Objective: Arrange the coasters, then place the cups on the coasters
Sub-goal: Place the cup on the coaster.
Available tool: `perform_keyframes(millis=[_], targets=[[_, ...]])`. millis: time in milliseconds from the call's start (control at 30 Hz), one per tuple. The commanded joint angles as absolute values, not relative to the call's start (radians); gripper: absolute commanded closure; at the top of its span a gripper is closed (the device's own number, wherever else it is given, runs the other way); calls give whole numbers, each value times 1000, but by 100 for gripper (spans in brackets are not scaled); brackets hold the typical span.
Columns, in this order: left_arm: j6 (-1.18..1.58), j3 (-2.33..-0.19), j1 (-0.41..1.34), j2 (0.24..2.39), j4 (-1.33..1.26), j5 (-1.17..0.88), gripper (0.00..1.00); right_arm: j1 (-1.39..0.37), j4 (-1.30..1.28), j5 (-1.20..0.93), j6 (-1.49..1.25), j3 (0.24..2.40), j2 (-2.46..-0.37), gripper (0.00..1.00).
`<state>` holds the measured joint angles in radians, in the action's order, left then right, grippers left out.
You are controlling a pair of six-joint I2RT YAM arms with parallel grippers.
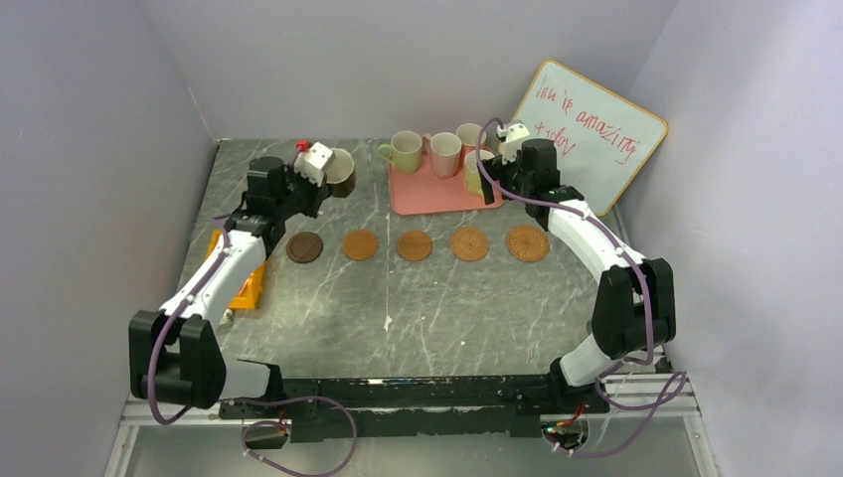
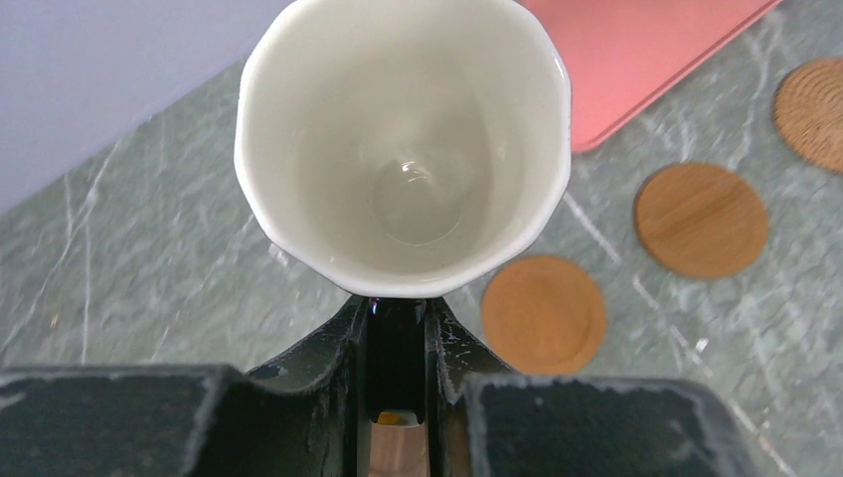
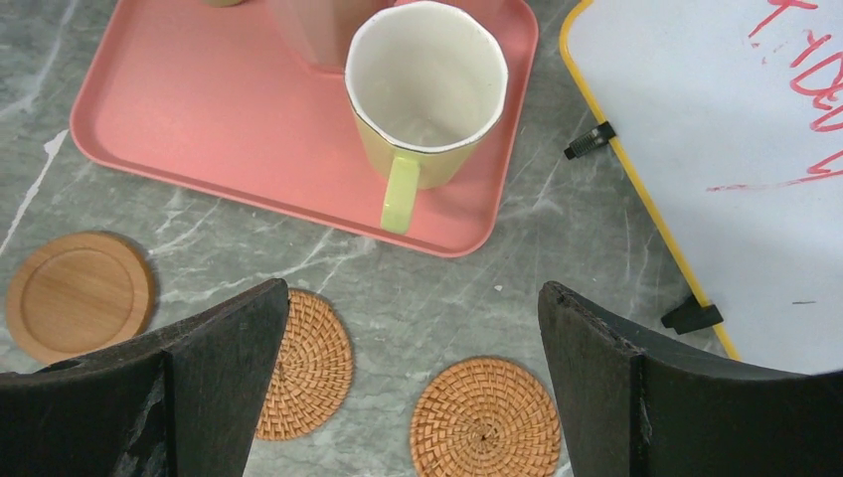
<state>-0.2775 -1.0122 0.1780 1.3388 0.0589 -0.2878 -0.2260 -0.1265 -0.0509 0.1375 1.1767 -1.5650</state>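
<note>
The left hand is clamped on the dark handle of the dark brown cup, its fingers pressed against either side of it. That cup, pale inside, is well to the left of the pink tray, with its mouth towards the wrist camera. It is held clear of the surface.

The right hand has its fingers wide apart and holds nothing. It hangs over the tray's right front corner, with a green cup on the tray just beyond it.

There are five cups: the brown one in the left hand and four at the tray, two green and two pink, one green partly hidden by the right arm.

Five coasters lie in one row in front of the tray: one dark brown at the left end, two smooth tan, two woven.

A whiteboard leans right of the tray. Its red handwriting includes "is amazing"; the rest is unclear.
</note>
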Motion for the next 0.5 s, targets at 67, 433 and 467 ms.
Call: perform_keyframes(millis=[67,433,467], targets=[[-331,-948,92,1188,-2,-303,95,-222,-107,-90,113,1181,-1505,0],[-284,-749,-81,1076,-73,-408,95,-222,-104,-112,101,1176,-1488,0],[-283,-737,-82,1075,-77,-408,95,-222,-103,-113,100,1174,-1485,0]])
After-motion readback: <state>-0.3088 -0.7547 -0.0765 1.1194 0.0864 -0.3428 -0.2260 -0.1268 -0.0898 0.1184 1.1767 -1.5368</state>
